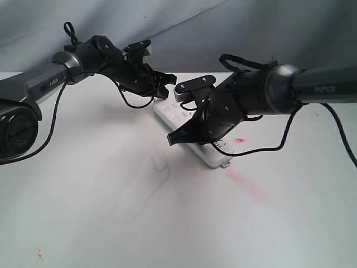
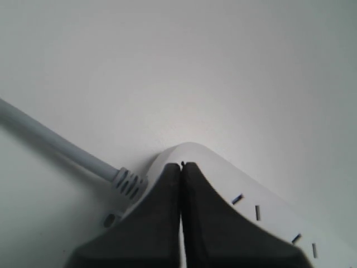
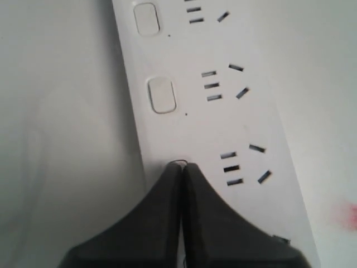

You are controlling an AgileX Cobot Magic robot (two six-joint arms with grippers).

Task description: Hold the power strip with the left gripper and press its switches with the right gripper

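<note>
The white power strip (image 1: pixel 179 118) lies slantwise on the white table, mostly hidden under my right arm. My left gripper (image 1: pixel 165 88) is shut, and its joined tips (image 2: pixel 182 165) rest on top of the strip's (image 2: pixel 262 195) rounded end, beside the pale grey cord (image 2: pixel 56 142). My right gripper (image 1: pixel 172 137) is also shut, and its tips (image 3: pixel 182 166) sit on the strip (image 3: pixel 195 131) in the row of switches, covering one whose rim just shows. Two more switches (image 3: pixel 161 95) (image 3: pixel 146 18) lie beyond the tips, beside dark socket slots (image 3: pixel 231 167).
A red smear (image 1: pixel 241 180) marks the white table (image 1: pixel 100 212) near the strip's tabbed end (image 1: pixel 225 163), and shows in the right wrist view as a red smear (image 3: pixel 348 215). A grey cloth backdrop (image 1: pixel 184 28) hangs behind.
</note>
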